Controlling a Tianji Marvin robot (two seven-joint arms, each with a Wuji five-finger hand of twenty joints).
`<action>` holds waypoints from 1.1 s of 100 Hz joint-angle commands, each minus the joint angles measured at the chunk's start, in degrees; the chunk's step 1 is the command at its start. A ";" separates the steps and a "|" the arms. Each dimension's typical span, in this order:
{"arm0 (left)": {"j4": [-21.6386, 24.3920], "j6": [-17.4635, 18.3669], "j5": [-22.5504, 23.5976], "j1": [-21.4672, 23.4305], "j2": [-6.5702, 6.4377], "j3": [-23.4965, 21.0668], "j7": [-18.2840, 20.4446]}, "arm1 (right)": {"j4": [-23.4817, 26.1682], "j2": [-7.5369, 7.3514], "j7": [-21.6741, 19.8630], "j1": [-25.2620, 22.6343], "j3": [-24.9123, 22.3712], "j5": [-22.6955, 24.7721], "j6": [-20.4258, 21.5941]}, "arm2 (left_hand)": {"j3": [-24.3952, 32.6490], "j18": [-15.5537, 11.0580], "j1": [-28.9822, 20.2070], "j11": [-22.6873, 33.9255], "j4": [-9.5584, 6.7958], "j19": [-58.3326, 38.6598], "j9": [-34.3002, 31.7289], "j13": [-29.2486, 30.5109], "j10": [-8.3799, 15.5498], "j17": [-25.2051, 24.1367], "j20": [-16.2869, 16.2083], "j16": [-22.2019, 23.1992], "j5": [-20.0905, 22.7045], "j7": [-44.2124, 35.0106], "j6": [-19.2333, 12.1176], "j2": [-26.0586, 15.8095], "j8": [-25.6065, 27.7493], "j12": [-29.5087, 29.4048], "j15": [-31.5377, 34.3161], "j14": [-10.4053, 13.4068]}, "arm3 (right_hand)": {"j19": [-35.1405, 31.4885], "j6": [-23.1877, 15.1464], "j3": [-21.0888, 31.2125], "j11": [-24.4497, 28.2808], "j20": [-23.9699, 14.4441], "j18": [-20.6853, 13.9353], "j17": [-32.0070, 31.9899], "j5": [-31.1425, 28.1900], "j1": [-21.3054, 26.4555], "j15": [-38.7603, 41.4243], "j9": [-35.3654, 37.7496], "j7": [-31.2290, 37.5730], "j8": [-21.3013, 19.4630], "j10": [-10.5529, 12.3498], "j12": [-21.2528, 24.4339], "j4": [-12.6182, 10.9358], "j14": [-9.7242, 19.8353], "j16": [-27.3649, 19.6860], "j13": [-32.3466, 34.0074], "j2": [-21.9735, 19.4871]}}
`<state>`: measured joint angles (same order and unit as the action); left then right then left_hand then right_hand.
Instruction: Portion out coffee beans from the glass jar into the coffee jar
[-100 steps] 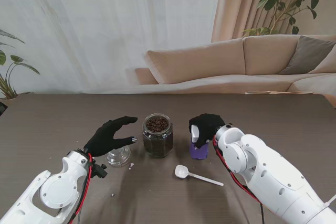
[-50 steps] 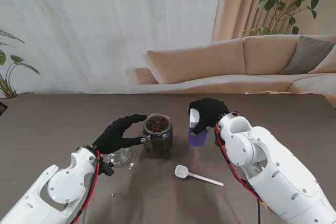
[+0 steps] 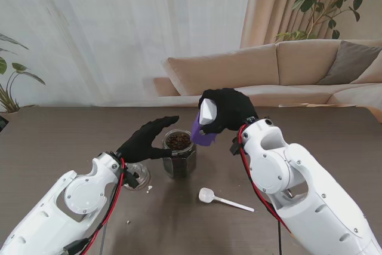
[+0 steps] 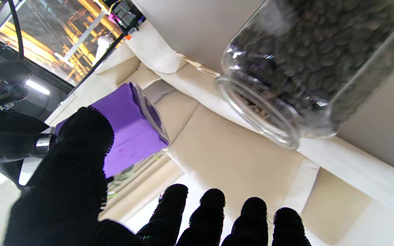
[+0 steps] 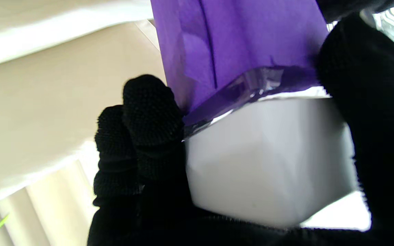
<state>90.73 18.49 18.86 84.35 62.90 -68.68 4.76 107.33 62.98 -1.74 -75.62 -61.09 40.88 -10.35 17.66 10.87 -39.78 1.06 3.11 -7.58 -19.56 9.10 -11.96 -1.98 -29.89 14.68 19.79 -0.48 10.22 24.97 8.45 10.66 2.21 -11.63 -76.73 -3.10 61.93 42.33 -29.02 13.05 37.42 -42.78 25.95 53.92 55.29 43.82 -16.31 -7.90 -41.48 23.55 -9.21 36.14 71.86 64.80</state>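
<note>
Stand view. The glass jar [image 3: 179, 153] stands upright near the middle of the tabletop [image 3: 322, 141], lid off, filled with dark coffee beans [image 3: 178, 141]. The left hand [image 3: 147, 140] is at the jar's left side with fingers spread wide, the upper fingers reaching over toward the rim and the thumb beside the wall; whether any finger touches the glass cannot be told. It holds nothing. The right hand [image 3: 225, 110] is raised off the tabletop, closed around a purple box [image 3: 202, 131] with a white end; the box is tilted, its purple end pointing down toward the jar's mouth, just to the right of the rim and apart from it. A white spoon [image 3: 222, 199] lies on the tabletop toward the near edge, right of the jar, bowl to the left. A glass lid [image 3: 136, 177] lies left of the jar, partly hidden by the left wrist. A sofa [image 3: 280, 73] stands beyond the far edge.

Left wrist view. The bean-filled jar [image 4: 306, 65] fills one side; the four fingertips [image 4: 214, 205] and thumb are apart, clear of the glass here. The purple box [image 4: 128, 130] appears beyond the thumb.

Right wrist view. Black fingers [image 5: 149, 112] and thumb clamp the box [image 5: 238, 51] at the seam between its purple and white parts.
</note>
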 commanded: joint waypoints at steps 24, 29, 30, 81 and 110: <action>-0.49 1.39 -1.54 -3.54 0.51 1.79 1.75 | 1.98 2.49 5.61 -3.12 3.92 -3.07 0.93 | 3.98 -2.61 4.34 0.17 2.66 2.17 0.89 -0.31 0.93 0.06 3.06 -0.89 -2.34 0.86 0.81 3.83 -2.47 -1.08 -0.48 0.26 | 0.71 -5.62 13.38 7.17 -1.68 0.90 15.20 -10.01 13.96 0.98 9.34 28.78 -2.60 5.47 -7.08 -5.35 7.15 1.46 3.22 -7.08; -0.65 1.58 -1.71 -3.87 0.58 1.98 1.63 | 1.95 2.65 6.32 -3.47 4.29 -3.38 1.35 | 4.18 -2.39 4.24 0.21 2.68 2.04 0.72 -0.14 0.89 0.24 3.09 -0.84 -2.27 0.81 0.87 3.92 -2.48 -1.00 -0.44 0.04 | 0.73 -5.60 13.38 7.13 -1.72 0.86 15.20 -10.01 13.94 0.96 9.34 28.77 -2.61 5.47 -7.12 -5.32 7.09 1.47 3.20 -7.06; -0.67 1.62 -1.74 -3.93 0.59 2.02 1.60 | 1.93 2.68 6.49 -3.53 4.37 -3.44 1.42 | 4.20 -2.35 4.26 0.20 2.69 2.02 0.71 -0.10 0.96 0.25 3.10 -0.83 -2.29 0.82 0.85 3.99 -2.49 -0.99 -0.43 0.01 | 0.73 -5.60 13.40 7.13 -1.72 0.88 15.21 -10.01 13.97 0.97 9.34 28.76 -2.61 5.50 -7.13 -5.33 7.07 1.48 3.21 -7.07; -2.30 2.78 -3.51 -6.15 0.69 4.76 2.52 | -2.29 4.59 14.23 -2.29 7.51 -5.00 5.12 | 5.70 0.78 2.22 2.67 2.44 -5.84 -7.77 9.62 -1.61 8.96 -3.39 5.75 4.41 -3.33 2.53 4.43 2.28 3.84 5.08 -4.35 | 0.92 -5.81 14.08 7.08 -2.01 0.89 15.34 -10.02 14.15 1.86 9.54 29.94 -1.30 5.54 -7.78 -5.22 6.95 2.25 3.19 -6.59; -4.80 5.38 -5.41 -7.44 2.17 6.64 -2.13 | -3.86 5.56 16.86 -1.84 8.49 -7.11 5.96 | 12.26 2.53 1.43 6.90 2.52 -15.02 -15.83 16.14 -2.89 13.46 -15.08 14.57 13.50 -10.86 5.22 6.19 16.32 12.61 12.97 -6.13 | 0.99 -5.92 14.13 7.08 -2.11 0.82 15.28 -9.93 14.24 1.82 9.47 30.39 -0.83 5.45 -7.91 -5.24 6.97 2.30 3.18 -6.56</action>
<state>86.30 23.01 13.82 77.41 63.60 -62.71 3.22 103.35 67.55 15.60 -77.37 -53.44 34.36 -4.78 24.78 13.24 -36.80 7.03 3.90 -18.62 -33.52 22.99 -14.85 10.76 -41.30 26.39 29.88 -9.56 16.22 33.35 21.54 20.63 12.82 -16.72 -76.36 -1.00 61.93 42.20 -29.66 13.43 37.42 -44.53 25.98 57.06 55.91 43.82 -14.27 -9.56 -45.20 23.59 -10.58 37.44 74.28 64.83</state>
